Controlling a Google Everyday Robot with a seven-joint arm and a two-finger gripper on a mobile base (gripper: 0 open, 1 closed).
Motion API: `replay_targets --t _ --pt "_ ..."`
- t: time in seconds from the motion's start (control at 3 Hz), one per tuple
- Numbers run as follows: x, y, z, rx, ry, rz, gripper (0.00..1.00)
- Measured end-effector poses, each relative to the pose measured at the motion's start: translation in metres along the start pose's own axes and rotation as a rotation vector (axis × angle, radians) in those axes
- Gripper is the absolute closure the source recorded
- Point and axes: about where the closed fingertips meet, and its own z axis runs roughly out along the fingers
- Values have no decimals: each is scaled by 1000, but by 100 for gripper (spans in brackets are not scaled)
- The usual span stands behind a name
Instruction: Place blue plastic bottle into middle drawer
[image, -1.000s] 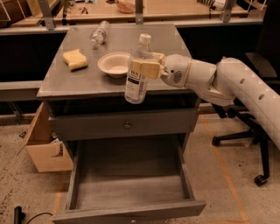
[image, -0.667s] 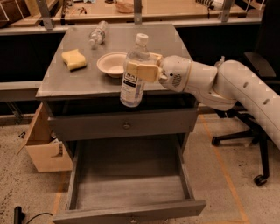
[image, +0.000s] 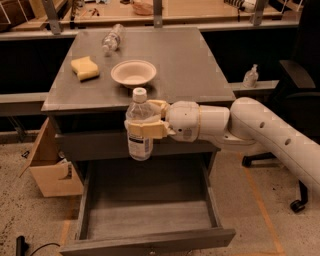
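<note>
Gripper: the gripper (image: 144, 118) is in front of the cabinet (image: 195, 60), just below the front edge of its top.
Grip: the two tan fingers (image: 149, 129) are closed around the blue plastic bottle (image: 140, 142), one across its front and one behind its shoulder, spread only as wide as the bottle.
Bottle: upright, white cap up, held in the air before the cabinet's upper drawer face; its base hangs above the rear of the open middle drawer (image: 150, 220) without touching it.
Middle drawer: pulled fully out of the cabinet's lower front, its board floor bare.
Change: 0.7 s ago the bottle sat higher, crossing the cabinet's top edge with its body overlapping the bowl (image: 133, 73); now it is lower and a little further left, wholly below that edge and less tilted.
Arm: the white arm (image: 260, 130) reaches in from the cabinet's right side, the forearm sloping up to a level wrist that points left.
On the cabinet's top: the bowl, a yellow sponge (image: 84, 68) and a small clear bottle (image: 112, 38) lying down, all unmoved.
</note>
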Motion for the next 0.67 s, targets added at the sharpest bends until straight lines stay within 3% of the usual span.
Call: replay_targets --t 0.33,0.67 --pt "0 0 0 0 0 0 100" --pt "21 0 6 -13 -1 10 100"
